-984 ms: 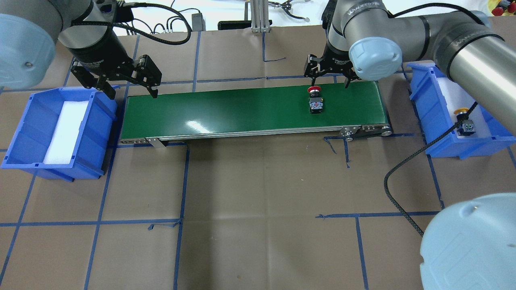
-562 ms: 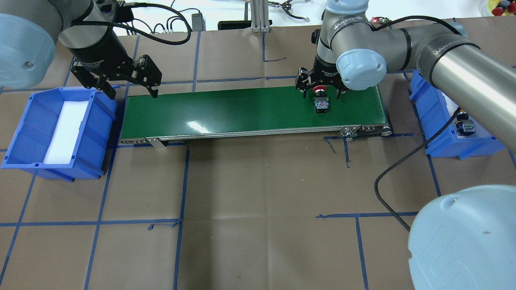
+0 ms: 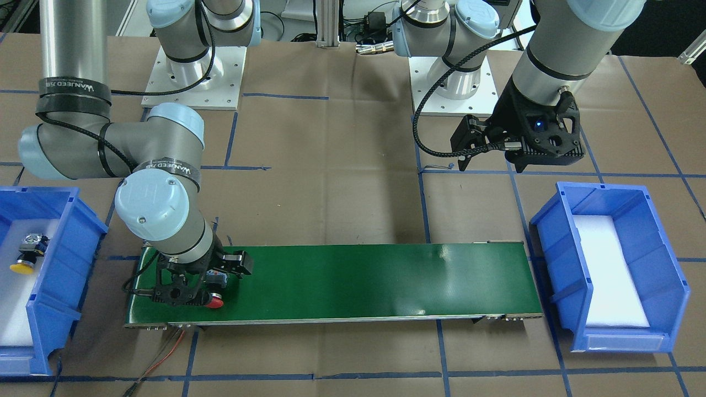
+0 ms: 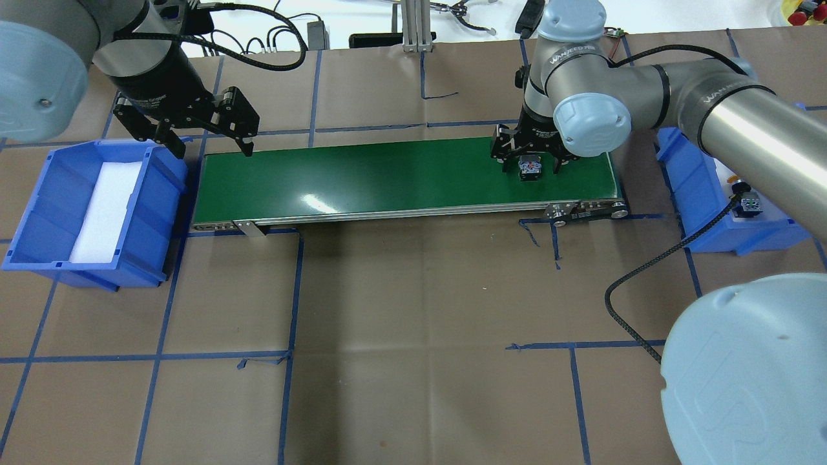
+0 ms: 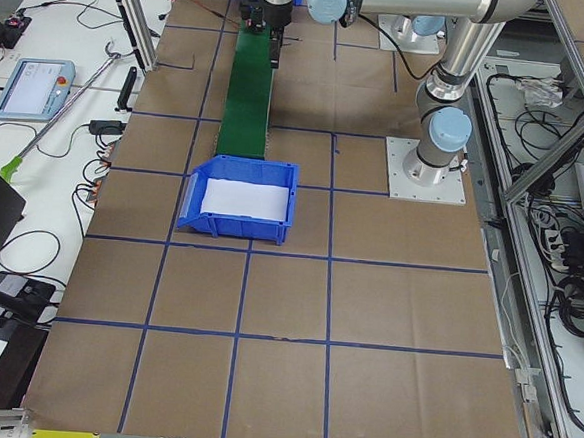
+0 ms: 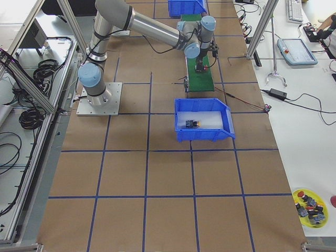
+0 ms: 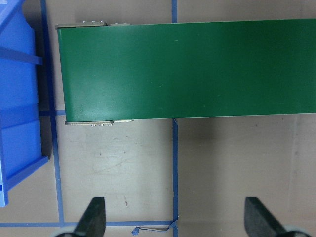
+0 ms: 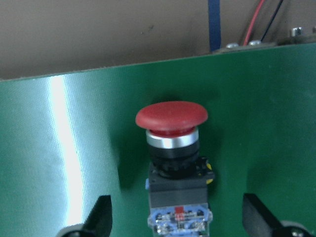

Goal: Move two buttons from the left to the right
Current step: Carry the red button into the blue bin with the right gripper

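Observation:
The red button (image 4: 530,169) lies on its side at the right end of the green belt (image 4: 387,174); in the right wrist view (image 8: 171,118) its cap points away. My right gripper (image 4: 530,166) is open and low over it, with a finger (image 8: 101,217) on either side, apart from the body. The yellow button (image 3: 25,259) lies in the right blue bin (image 3: 55,264); in the overhead view only its body (image 4: 749,205) shows. My left gripper (image 4: 213,150) is open and empty, behind the belt's left end.
The left blue bin (image 4: 39,213) with white foam stands at the belt's left end. A black cable (image 4: 639,265) hangs from the right arm over the table. The belt's left end (image 7: 197,69) carries nothing.
The red button has travelled right along the belt. My right gripper has come forward and down from behind the belt and now straddles the button. The left arm has not moved.

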`<action>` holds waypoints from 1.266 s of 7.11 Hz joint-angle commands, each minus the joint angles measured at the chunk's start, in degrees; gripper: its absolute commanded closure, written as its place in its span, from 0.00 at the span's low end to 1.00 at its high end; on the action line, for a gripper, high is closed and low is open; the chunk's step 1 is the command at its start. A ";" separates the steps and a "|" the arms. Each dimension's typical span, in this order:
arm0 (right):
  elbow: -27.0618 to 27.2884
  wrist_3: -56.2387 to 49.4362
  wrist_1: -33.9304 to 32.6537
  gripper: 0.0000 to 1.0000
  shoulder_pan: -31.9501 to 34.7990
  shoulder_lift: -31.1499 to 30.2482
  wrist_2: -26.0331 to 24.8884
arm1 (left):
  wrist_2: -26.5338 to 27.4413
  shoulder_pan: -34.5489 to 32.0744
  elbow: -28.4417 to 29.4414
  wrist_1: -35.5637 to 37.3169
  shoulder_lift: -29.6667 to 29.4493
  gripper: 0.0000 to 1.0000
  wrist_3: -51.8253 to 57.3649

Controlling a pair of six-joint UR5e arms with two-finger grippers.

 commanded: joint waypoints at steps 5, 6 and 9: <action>-4.66 -10.61 -0.43 0.95 -5.55 -3.06 -0.39 | -0.01 0.00 0.21 0.00 0.00 0.00 0.00; -6.85 -11.39 3.50 0.95 -7.99 -6.73 -0.39 | -0.10 0.00 0.29 0.00 0.00 0.00 0.00; -8.72 -37.33 8.81 0.96 -29.13 -10.99 0.39 | -0.10 0.00 0.38 0.00 0.00 0.00 0.00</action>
